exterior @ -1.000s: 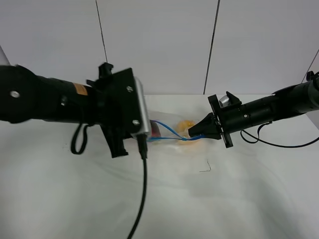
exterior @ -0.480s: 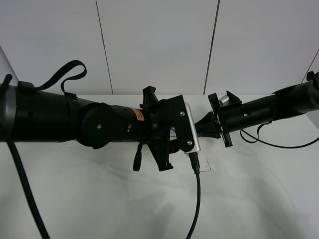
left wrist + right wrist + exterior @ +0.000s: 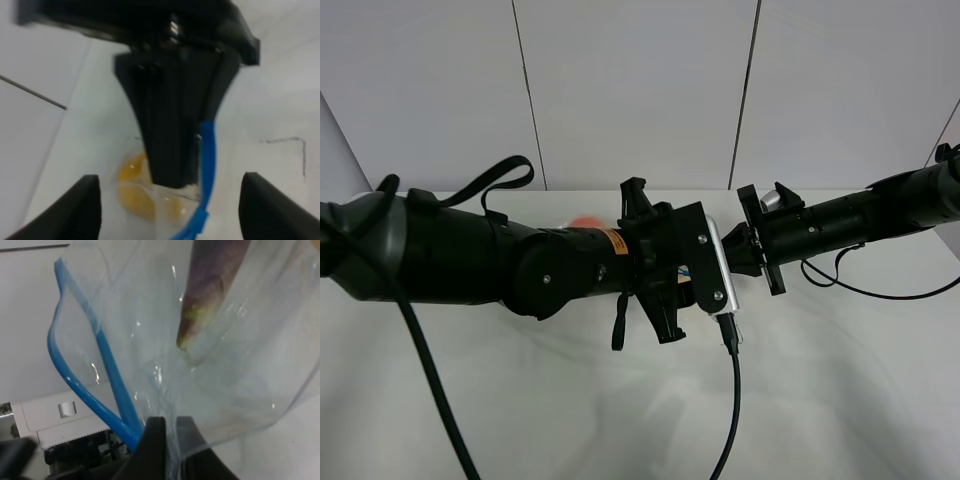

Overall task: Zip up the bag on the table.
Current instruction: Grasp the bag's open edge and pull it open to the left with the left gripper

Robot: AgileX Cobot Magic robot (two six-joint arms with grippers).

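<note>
The clear bag (image 3: 150, 340) holds a purple piece of produce (image 3: 210, 285) and has a blue zipper strip (image 3: 107, 365). My right gripper (image 3: 172, 437) is shut on the bag's plastic beside the strip. In the high view the right gripper (image 3: 732, 258) points left. My left gripper (image 3: 688, 278) meets it and hides nearly all of the bag. In the left wrist view the left gripper (image 3: 170, 215) is open, its fingers (image 3: 80, 210) wide apart. The blue strip (image 3: 207, 160) and orange produce (image 3: 134, 192) lie between them, below the right gripper's shut fingers (image 3: 170, 140).
The white table (image 3: 840, 380) spreads in front. A black cable (image 3: 732, 400) hangs from the left wrist. Another cable (image 3: 880, 292) loops under the right arm. A thin pencil mark (image 3: 295, 145) is on the tabletop. An orange patch (image 3: 583, 225) shows behind the left arm.
My left arm has swung right across the bag until its gripper reaches the right gripper, and now it covers the bag in the high view. The right gripper has stayed put.
</note>
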